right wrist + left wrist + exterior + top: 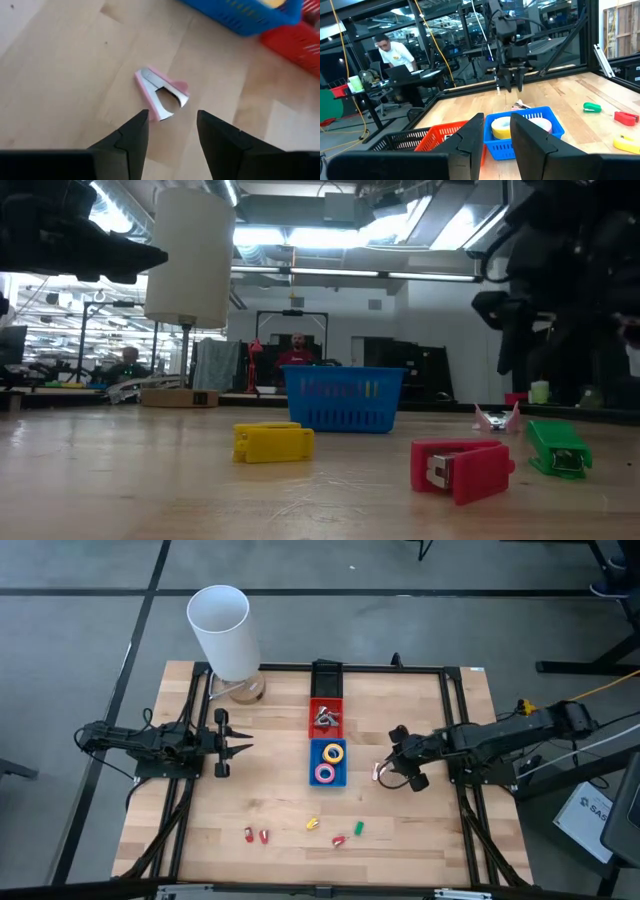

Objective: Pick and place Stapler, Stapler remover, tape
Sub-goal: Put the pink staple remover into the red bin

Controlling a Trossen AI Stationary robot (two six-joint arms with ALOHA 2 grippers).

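The right claw (397,768) hangs right of centre in the high view, its two dark fingers (134,134) spread apart with nothing between them, directly over a pink stapler remover (161,93) that lies flat on the wooden surface (270,800) just right of the blue basket (328,779). That basket, at the middle of the frame, holds a yellow tape roll (333,752) and a pink tape roll (326,773); touching its upper edge is a red basket (326,706) with silvery stapler removers (326,719) inside. The left claw (242,748) sits at centre left, fingers parted and empty, pointing toward the baskets. Along the lower part of the frame small staplers lie scattered: a yellow stapler (272,443), a red stapler (462,468) and a green stapler (557,448), with two more red pieces (256,836) further left. A tall white cylinder (223,630) stands at the upper left of the surface.
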